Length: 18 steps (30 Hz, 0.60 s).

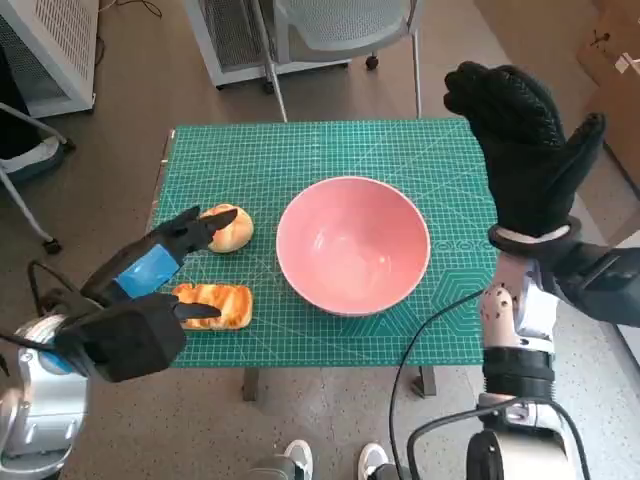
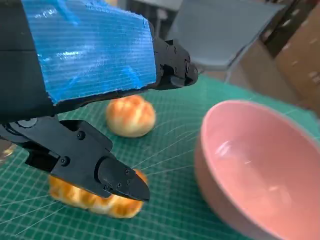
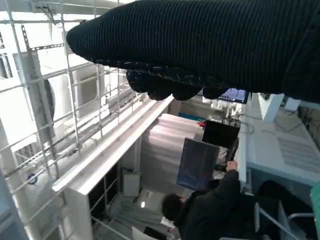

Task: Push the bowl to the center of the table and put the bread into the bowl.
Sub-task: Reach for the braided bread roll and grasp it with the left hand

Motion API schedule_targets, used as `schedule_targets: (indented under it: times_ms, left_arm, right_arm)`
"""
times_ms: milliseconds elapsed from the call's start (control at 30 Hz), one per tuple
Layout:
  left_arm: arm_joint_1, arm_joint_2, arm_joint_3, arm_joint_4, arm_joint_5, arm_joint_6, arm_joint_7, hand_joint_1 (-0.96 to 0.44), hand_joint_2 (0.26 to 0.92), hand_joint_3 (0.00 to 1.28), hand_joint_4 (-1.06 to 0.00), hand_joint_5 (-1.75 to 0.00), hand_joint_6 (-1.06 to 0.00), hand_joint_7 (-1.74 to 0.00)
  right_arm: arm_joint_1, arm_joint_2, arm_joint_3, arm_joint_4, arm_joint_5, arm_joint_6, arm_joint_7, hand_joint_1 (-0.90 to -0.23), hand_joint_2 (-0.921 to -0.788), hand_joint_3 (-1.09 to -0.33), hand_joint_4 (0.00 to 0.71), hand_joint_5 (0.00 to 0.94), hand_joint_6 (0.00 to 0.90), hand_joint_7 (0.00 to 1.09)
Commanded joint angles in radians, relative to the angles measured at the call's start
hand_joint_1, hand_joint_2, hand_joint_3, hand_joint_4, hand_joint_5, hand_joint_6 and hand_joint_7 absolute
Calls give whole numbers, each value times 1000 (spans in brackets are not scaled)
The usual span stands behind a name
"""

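1. Head view. Pink bowl (image 1: 353, 243) sits upright on the green cutting mat (image 1: 300, 160), roughly mid-table and a little toward the robot's right. Two pieces of bread lie left of it, apart from it: a round bun (image 1: 229, 228) farther from the robot, and a flat glazed loaf (image 1: 217, 304) nearer the robot. Left hand (image 1: 150, 285) reaches in over the mat's left edge, fingers spread, with one dark fingertip over the bun and another over the loaf; nothing is held in it. Right hand (image 1: 522, 145) is raised well above the table's right side, fingers apart, empty. A chair (image 1: 340, 30) stands beyond the far edge; a person's shoes (image 1: 335, 460) show below the near edge.

2. Left wrist view. Close view, not available from the head: the left hand's (image 2: 95, 90) fingers are apart, one over the loaf (image 2: 92, 200), and contact cannot be judged. The bun (image 2: 131, 116) lies clear of the fingers. The bowl's (image 2: 260, 170) inside is bare.

3. Right wrist view. Only a sliver of the green mat here, at the right edge. The glove of the right hand (image 3: 200, 50) is a dark band with curled fingertips and nothing in them. Beyond it: wire shelving (image 3: 60, 115), and a seated person (image 3: 210, 205) facing a monitor (image 3: 197, 164).
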Motion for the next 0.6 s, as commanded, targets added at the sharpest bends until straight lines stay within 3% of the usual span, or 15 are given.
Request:
schedule_targets:
  times_ms: [33, 433, 600]
  left_arm:
    - [-15, 9, -36, 26, 42, 6, -7, -98, 753, 5, -75, -4, -297, -31]
    - [-74, 1, -159, 109, 156, 75, -48, -82, 761, 6, -105, -8, -317, -19]
    - [-115, 1, -233, 148, 224, 161, -98, -82, 766, 7, -108, -5, -319, -13]
  right_arm:
    - [20, -2, -7, 5, 16, 17, 17, -586, -921, -600, 336, 7, 417, 33]
    - [26, -2, -16, 2, 17, 20, 14, -595, -921, -603, 334, 3, 416, 24]
    - [31, -3, -20, -4, 14, 24, 3, -596, -921, -604, 334, 2, 410, 19]
